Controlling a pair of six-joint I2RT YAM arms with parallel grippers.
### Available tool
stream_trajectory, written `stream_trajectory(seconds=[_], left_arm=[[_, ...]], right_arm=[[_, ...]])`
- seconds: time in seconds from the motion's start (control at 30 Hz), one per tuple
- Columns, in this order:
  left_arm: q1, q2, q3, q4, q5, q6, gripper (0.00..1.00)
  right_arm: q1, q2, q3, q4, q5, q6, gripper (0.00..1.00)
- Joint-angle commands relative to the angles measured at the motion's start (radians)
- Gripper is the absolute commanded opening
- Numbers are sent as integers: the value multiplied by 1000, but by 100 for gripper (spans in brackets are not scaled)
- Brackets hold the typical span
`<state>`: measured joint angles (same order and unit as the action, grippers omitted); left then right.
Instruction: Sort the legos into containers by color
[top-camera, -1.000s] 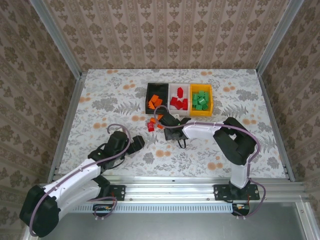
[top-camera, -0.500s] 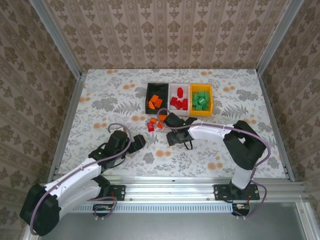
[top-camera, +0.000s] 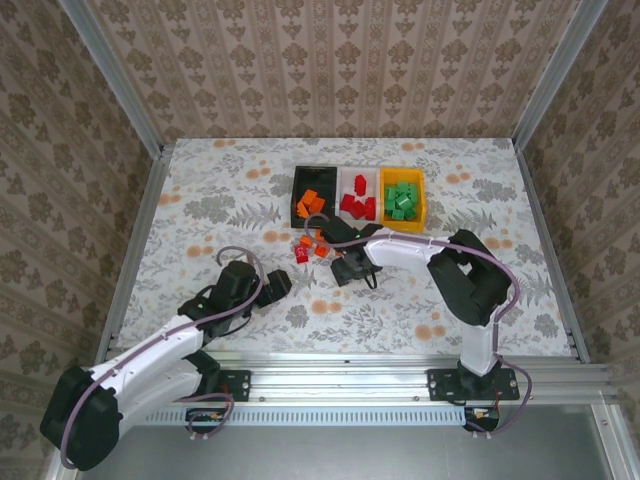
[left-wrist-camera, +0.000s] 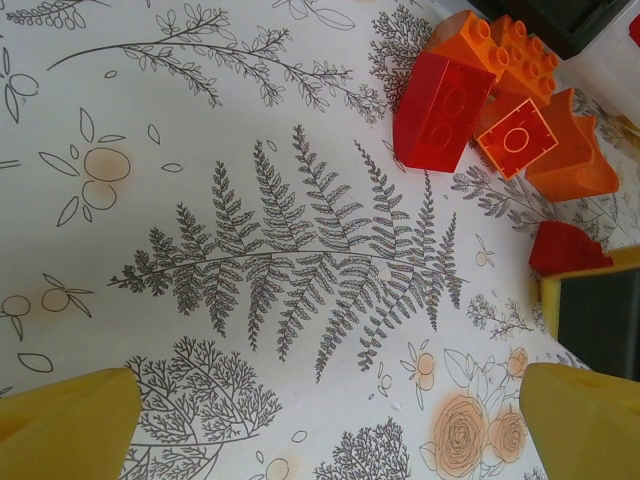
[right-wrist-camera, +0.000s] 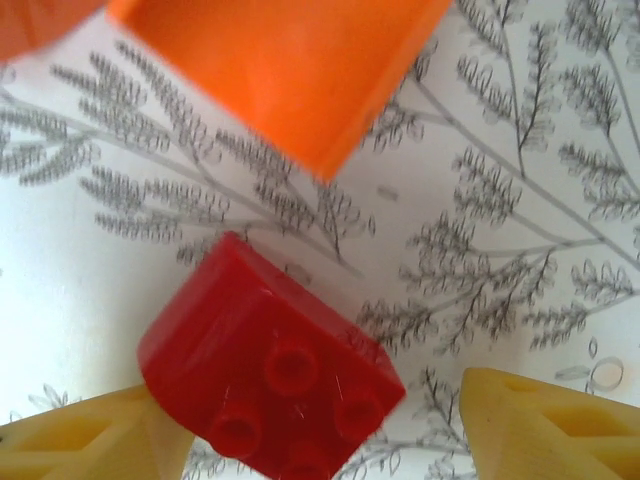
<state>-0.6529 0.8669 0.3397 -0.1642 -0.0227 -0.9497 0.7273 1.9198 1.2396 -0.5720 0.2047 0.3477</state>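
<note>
Up at the bins, you've got most legos sorted: orange in the black bin (top-camera: 297, 203), red in the white bin (top-camera: 349, 179), green in the yellow bin (top-camera: 421, 206). Just in front, a few loose bricks (top-camera: 306, 247) remain on the table. Your right gripper (right-wrist-camera: 310, 400) is spread with a red brick (right-wrist-camera: 270, 375) between its fingers, and the left gripper (left-wrist-camera: 325, 430) is spread and empty.

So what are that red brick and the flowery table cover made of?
The red brick looks like hard moulded plastic, glossy: its studs catch light. The table cover seems a smooth printed sheet, perhaps vinyl or paper; I cannot tell which.
</note>
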Motion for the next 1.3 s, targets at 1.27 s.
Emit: stream_trajectory(seconds=[1.27], left_arm=[[11, 342, 259, -10, -23, 122, 95]], right_arm=[[-285, 216, 571, 41, 35, -174, 53]])
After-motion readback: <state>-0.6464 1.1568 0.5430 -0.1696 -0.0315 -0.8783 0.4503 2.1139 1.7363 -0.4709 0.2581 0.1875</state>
